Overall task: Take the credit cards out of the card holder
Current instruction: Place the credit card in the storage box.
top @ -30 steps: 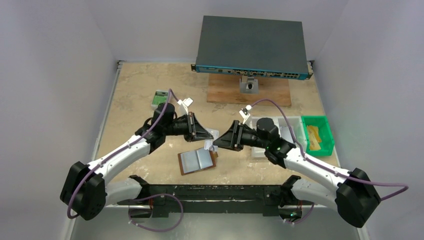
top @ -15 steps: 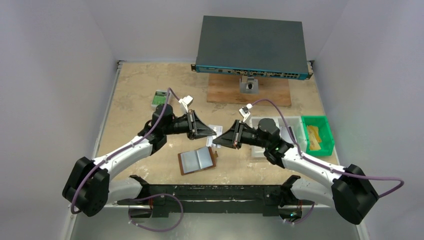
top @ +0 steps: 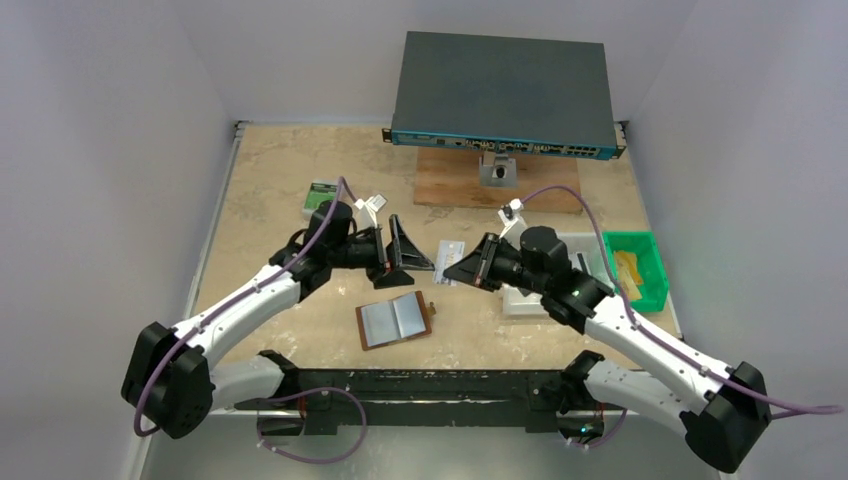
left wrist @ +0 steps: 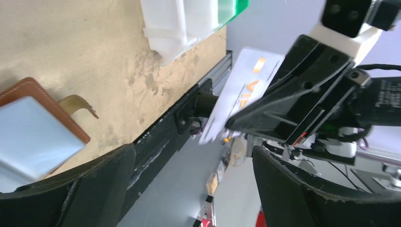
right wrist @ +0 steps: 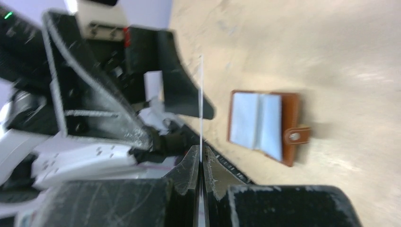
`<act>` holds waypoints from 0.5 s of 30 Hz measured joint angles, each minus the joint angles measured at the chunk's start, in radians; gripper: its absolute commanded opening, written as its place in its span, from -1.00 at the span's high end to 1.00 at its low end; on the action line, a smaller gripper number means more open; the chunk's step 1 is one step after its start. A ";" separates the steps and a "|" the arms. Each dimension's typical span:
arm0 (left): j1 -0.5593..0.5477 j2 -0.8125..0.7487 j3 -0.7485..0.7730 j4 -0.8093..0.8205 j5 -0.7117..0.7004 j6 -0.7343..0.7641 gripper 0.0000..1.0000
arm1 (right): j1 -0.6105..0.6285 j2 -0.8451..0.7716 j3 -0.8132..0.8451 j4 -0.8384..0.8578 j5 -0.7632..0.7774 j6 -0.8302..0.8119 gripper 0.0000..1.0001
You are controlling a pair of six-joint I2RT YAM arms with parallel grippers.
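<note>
Your right gripper (right wrist: 200,158) pinches a white card (left wrist: 241,90) beyond the open card holder (top: 395,322); your left gripper (top: 405,256) gapes wide, empty.

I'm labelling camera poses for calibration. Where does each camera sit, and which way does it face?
Top external: above and behind the arms, looking down on the table; both arms show, left pincer and right pincer nearly facing.
Left wrist: on the left arm, looking between its own open fingers at the right pincer gripping a card.
Right wrist: on the right arm, looking along its own shut fingers, card edge-on, toward the left pincer.
Shared: both wrist views show the open card holder on the table.
</note>
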 measured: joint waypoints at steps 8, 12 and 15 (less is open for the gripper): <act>0.000 -0.044 0.136 -0.340 -0.128 0.197 -0.92 | 0.000 0.000 0.207 -0.465 0.400 -0.149 1.00; 0.000 -0.044 0.159 -0.444 -0.168 0.255 -0.92 | -0.002 0.045 0.269 -0.648 0.612 -0.179 1.00; 0.000 -0.044 0.167 -0.502 -0.182 0.288 -0.92 | -0.022 0.100 0.317 -0.764 0.756 -0.197 1.00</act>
